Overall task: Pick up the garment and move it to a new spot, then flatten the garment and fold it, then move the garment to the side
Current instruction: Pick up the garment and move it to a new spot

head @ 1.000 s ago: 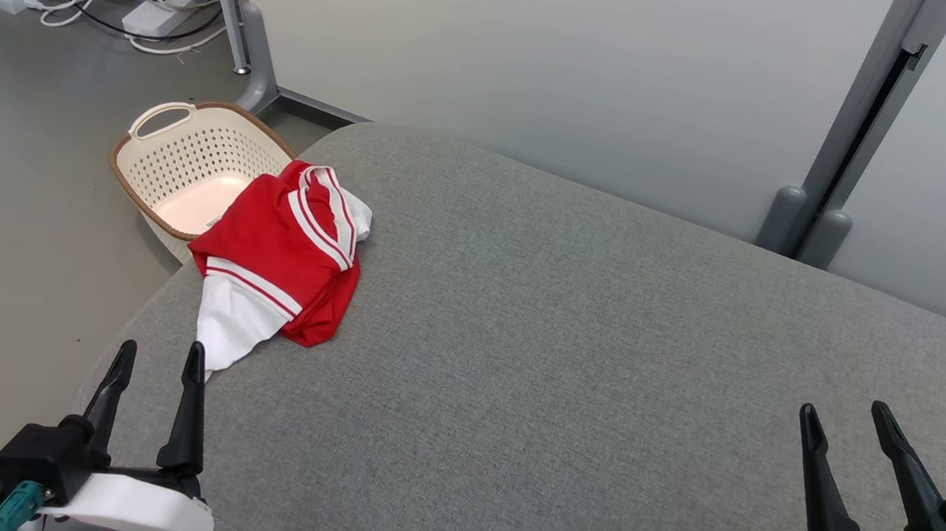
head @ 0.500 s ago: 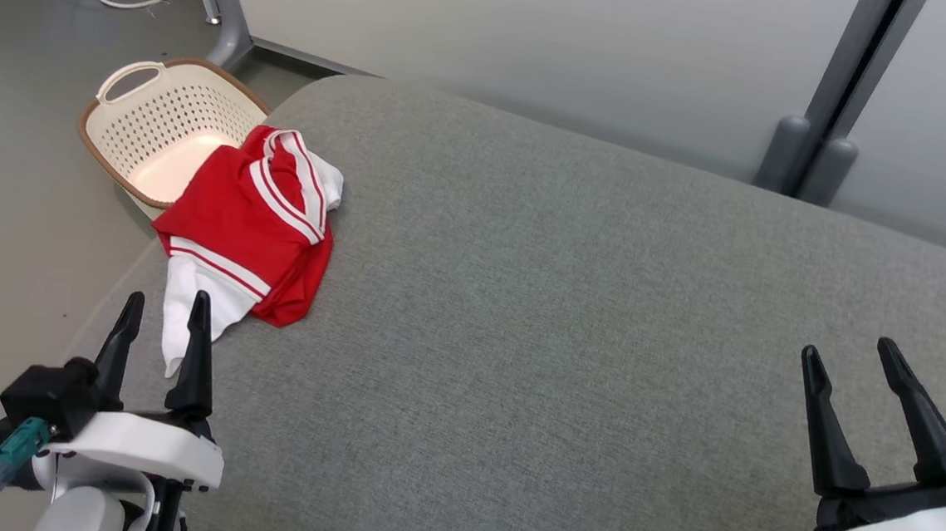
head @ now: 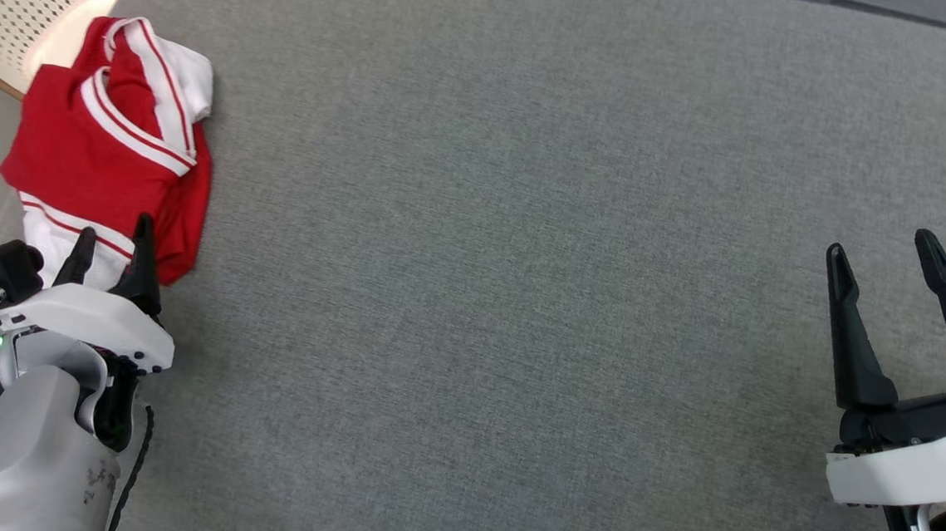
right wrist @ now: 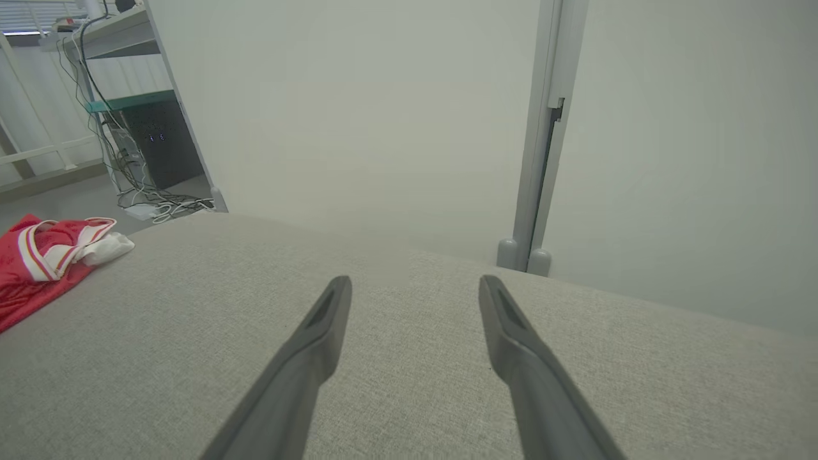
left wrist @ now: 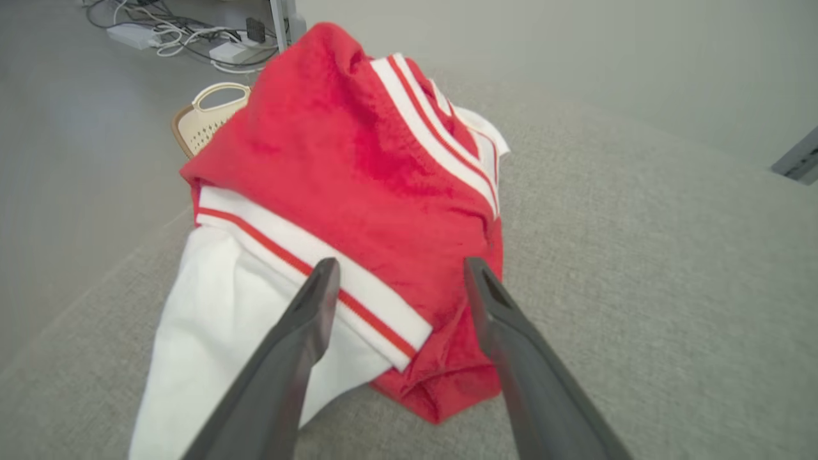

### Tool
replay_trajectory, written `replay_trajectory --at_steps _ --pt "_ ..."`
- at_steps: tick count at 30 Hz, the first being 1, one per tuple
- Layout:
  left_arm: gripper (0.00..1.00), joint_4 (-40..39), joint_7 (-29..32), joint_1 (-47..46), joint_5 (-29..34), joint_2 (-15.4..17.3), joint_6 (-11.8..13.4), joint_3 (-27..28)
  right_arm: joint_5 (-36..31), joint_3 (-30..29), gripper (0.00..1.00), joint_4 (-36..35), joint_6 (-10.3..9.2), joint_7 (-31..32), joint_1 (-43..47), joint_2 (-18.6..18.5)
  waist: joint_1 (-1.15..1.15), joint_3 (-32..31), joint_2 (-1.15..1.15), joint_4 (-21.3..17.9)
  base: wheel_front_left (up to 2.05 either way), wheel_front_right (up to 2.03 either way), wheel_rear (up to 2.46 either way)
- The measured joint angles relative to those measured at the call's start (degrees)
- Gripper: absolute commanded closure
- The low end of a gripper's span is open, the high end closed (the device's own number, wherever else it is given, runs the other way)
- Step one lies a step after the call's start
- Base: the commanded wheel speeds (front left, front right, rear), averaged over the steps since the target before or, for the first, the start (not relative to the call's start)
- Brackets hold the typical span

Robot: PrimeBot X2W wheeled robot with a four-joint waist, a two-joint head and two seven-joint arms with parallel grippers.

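The garment (head: pixel 106 148) is a crumpled red and white piece with white stripes, lying at the left edge of the grey cushioned surface (head: pixel 523 261). In the left wrist view the garment (left wrist: pixel 358 172) lies just beyond the fingertips. My left gripper (head: pixel 113 234) stands open at the garment's near edge, its jaws apart with nothing between them. Far off at the lower right, my right gripper (head: pixel 882 244) is open over bare fabric. From the right wrist view the garment (right wrist: pixel 45 262) shows far to the left, and the right gripper (right wrist: pixel 415 284) holds nothing.
A cream perforated basket (head: pixel 8 8) sits on the floor beyond the surface's left corner, partly under the garment's far end. Cables and power strips (left wrist: pixel 185 41) lie on the floor by a wall. A grey post (right wrist: pixel 543 140) rises behind the surface.
The head camera has tilted down, so the whole scene slid up and left. My left gripper has come closer to the garment's near edge. Both grippers stay open.
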Motion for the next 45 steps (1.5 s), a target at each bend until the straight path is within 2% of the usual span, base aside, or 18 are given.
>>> replay_trajectory --at_steps 5,6,7,8,14,18,24,28,33,37,40,45 --pt "0.00 7.5 1.1 -3.0 -1.6 0.5 -0.3 -0.5 0.0 0.0 0.00 0.3 -0.01 -0.2 -0.7 0.2 0.00 2.3 0.00 -1.8 0.00 0.00 0.00" --pt "0.03 9.9 1.7 -4.2 -2.2 0.9 -0.4 -0.8 0.0 -0.1 0.00 0.3 0.00 -0.3 -0.9 0.4 0.00 3.0 0.00 -2.2 0.00 0.00 0.00" --pt "0.74 10.5 1.4 -4.7 -2.3 1.2 -0.4 -1.0 0.0 -0.1 0.00 0.4 -0.01 -0.4 -1.0 0.5 0.00 3.2 0.00 -2.3 0.00 0.00 0.00" --pt "1.00 10.5 1.4 -4.7 -2.3 1.2 -0.4 -1.0 0.0 -0.1 0.00 0.4 -0.01 -0.4 -1.0 0.5 0.00 3.2 0.00 -2.3 0.00 0.00 0.00" --pt "1.00 6.9 0.0 -5.4 -2.0 2.8 -0.4 -1.9 0.0 -0.5 0.00 1.3 0.00 -1.1 -1.3 0.7 0.00 2.0 0.00 -1.8 0.00 0.00 0.00" --pt "1.00 -3.7 -0.1 -4.5 1.3 4.6 -0.4 1.7 0.3 -0.4 0.00 2.2 -0.01 -2.1 -1.1 1.0 0.00 -0.1 0.00 -1.5 0.00 0.00 0.00" --pt "1.00 -19.3 -0.1 2.8 7.7 3.6 0.2 6.6 1.4 0.3 0.00 4.1 -0.01 -4.0 -0.1 2.0 0.00 -4.7 0.00 -1.8 0.00 0.00 0.00" --pt "1.00 -30.3 -0.1 8.7 11.8 2.2 0.8 7.3 2.0 1.1 0.00 5.4 -0.01 -5.1 1.3 2.8 0.00 -8.2 0.00 -2.9 0.00 0.00 0.00" --pt "1.00 -42.8 0.2 16.0 14.1 -0.3 1.7 5.1 2.6 1.5 0.00 5.1 0.00 -5.9 3.3 4.0 0.00 -11.2 0.00 -6.0 0.00 0.00 0.00" --pt "1.00 -50.1 2.7 19.7 14.9 -1.9 2.2 2.2 2.6 1.9 0.00 4.4 -0.01 -6.4 3.8 4.5 0.00 -12.2 0.00 -9.3 0.00 0.00 0.00" --pt "1.00 -53.2 4.9 20.1 15.5 -2.7 1.9 -1.2 2.6 2.1 0.00 4.1 0.00 -6.4 3.8 4.7 0.00 -12.1 0.00 -12.1 0.00 0.00 0.00" --pt "1.00 -53.2 7.7 18.1 15.4 -3.8 0.3 -9.6 3.0 2.7 0.00 4.3 0.00 -7.5 3.4 5.3 0.00 -11.0 0.00 -17.4 0.00 0.00 0.00"
